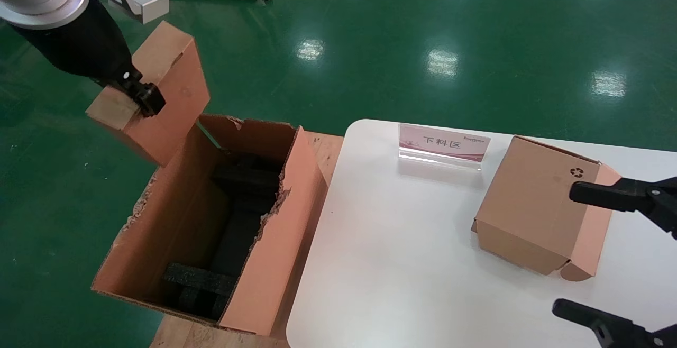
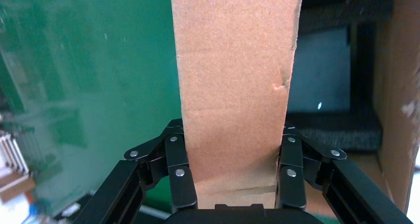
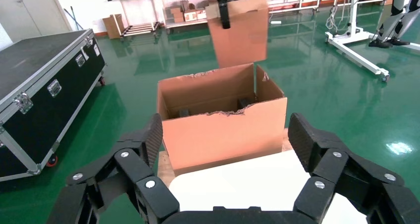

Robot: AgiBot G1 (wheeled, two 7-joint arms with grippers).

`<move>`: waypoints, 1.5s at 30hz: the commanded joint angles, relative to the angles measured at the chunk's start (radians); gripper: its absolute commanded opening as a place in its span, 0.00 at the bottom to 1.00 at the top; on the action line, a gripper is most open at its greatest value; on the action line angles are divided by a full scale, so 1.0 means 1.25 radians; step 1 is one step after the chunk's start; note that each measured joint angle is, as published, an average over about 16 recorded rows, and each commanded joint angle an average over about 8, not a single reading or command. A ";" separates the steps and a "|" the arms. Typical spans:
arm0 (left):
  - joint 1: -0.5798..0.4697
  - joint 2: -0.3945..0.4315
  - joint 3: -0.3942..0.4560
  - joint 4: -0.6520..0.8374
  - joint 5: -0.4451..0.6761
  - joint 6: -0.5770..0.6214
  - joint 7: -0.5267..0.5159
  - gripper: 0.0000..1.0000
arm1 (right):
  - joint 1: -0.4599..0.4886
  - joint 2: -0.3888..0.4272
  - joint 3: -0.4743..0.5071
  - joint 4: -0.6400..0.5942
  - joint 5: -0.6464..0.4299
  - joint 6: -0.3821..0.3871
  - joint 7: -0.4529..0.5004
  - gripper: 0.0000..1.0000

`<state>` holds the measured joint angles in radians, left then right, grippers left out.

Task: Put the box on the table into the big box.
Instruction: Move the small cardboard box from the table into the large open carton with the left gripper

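Left gripper [image 1: 142,95] clenched on the box [image 1: 158,91], above the big box [image 1: 211,221]. Right gripper [image 1: 608,253] spread wide, over the table [image 1: 402,242] beside the big box.

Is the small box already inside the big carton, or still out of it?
Out. The left gripper is shut on the box and holds it in the air above the far end of the big box.

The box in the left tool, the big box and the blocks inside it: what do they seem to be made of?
Box, clamped in the left tool: plain brown cardboard, matte, with a small dent near one edge.
Big box: brown cardboard, probably corrugated; its rims are ragged and torn.
Blocks: black, dull and rough, most likely foam.
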<state>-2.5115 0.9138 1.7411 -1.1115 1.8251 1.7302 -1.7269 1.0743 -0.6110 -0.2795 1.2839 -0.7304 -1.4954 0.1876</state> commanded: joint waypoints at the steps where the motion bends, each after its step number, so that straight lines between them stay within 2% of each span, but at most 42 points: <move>1: -0.005 0.011 0.028 0.024 -0.019 0.002 0.008 0.00 | 0.000 0.000 0.000 0.000 0.000 0.000 0.000 1.00; 26: -0.031 0.103 0.292 0.264 -0.299 0.008 0.050 0.00 | 0.000 0.000 0.000 0.000 0.000 0.000 0.000 1.00; 34: -0.028 0.114 0.324 0.304 -0.361 0.005 0.080 0.00 | 0.000 0.000 0.000 0.000 0.000 0.000 0.000 1.00; 45: -0.010 0.105 0.321 0.336 -0.397 -0.029 0.119 0.00 | 0.000 0.000 0.000 0.000 0.000 0.000 0.000 1.00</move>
<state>-2.5218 1.0431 2.1431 -0.6937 1.3305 1.6943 -1.5813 1.0743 -0.6110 -0.2795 1.2839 -0.7304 -1.4954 0.1876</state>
